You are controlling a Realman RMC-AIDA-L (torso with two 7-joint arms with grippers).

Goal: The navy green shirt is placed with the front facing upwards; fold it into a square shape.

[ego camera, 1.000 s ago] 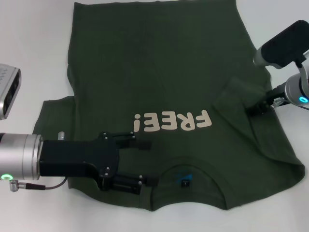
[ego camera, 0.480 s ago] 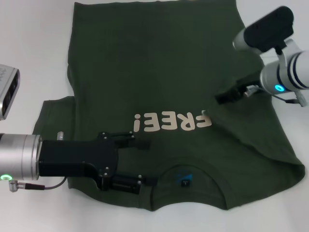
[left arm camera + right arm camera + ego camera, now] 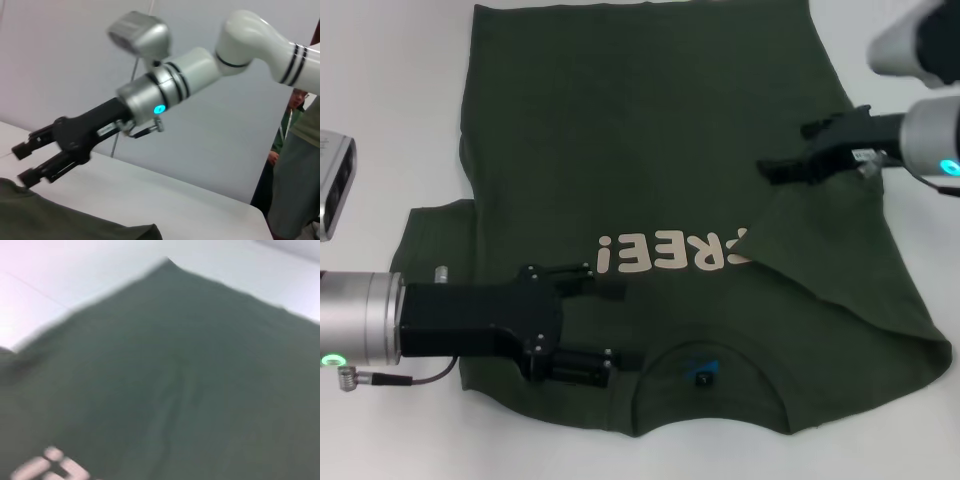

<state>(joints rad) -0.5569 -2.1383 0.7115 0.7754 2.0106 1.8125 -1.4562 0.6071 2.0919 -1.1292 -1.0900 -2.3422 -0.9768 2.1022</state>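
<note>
Lying front-up across the white table [image 3: 390, 120], the navy green shirt [image 3: 650, 130] is being covered at lower left by the left end effector [image 3: 620, 325], spread; the right end effector [image 3: 790, 150], also spread, is being held at upper right over the folded-in sleeve.

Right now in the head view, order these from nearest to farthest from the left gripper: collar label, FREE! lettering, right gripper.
From the left gripper, low on the robot's left over the navy green shirt:
1. Collar label, just to its right, inside the neckline.
2. FREE! lettering, on the chest beyond it; close to the label's distance, narrowly second.
3. Right gripper, far across at the shirt's right side.
</note>
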